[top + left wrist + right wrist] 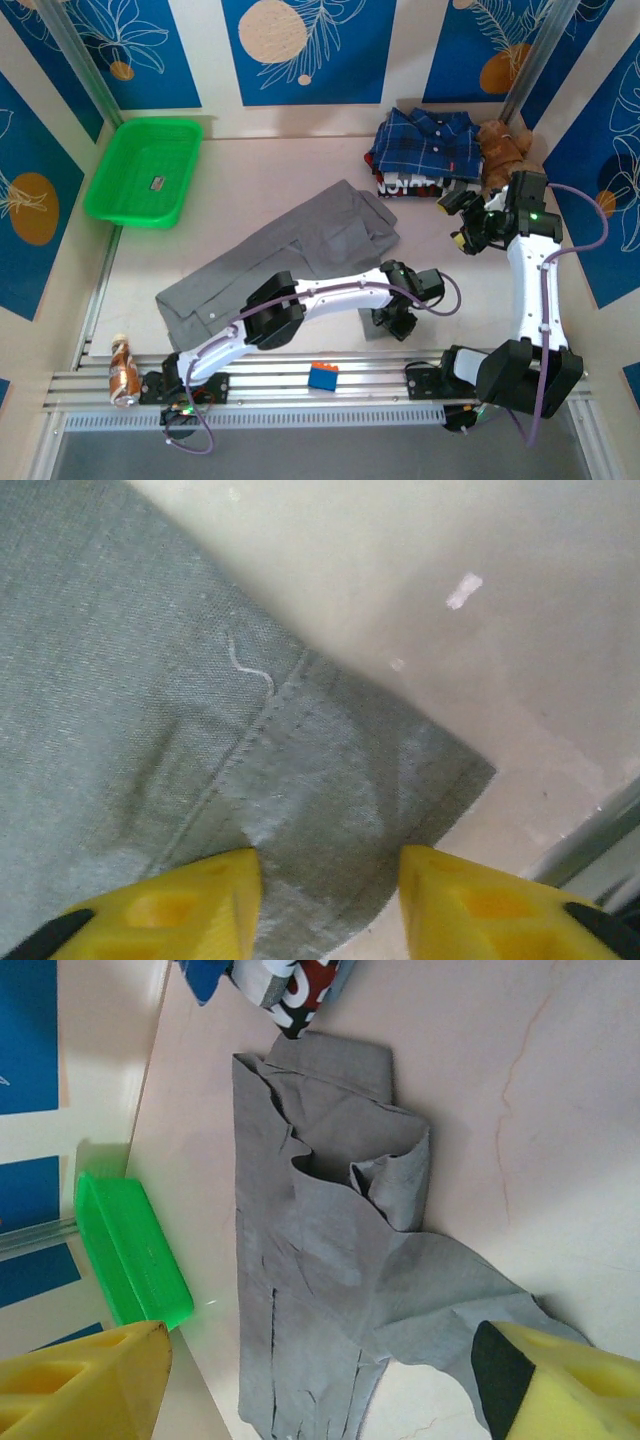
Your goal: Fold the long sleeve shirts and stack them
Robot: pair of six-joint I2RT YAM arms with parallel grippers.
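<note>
Pale bench (280, 190) between blue patterned walls carries everything. Largest on it is the grey shirt (290, 250), lying partly folded in a long slant from the near left toward the middle, its far end rumpled and turned over on itself. At the back left stands a green tray (145, 170). At the back right the plaid shirt (425, 140) sits on a small heap of clothes, apart from the grey one.

My right hand (320, 1380) hangs raised near that heap, spread wide and empty. My left hand (330, 905) is down at the grey shirt's near right end. Its fingers (180, 905) stand apart on either side of a stitched corner, and the cloth between them lies flat, not yet pinched.

I judge the step is taking this corner for the next fold. To do it well, I should bite in past the seam rather than nip the bare edge, so the cloth cannot slip out. I should lift low and slowly, and bring my right hand to the other end, so the fold goes over straight instead of dragging the whole shirt.
</note>
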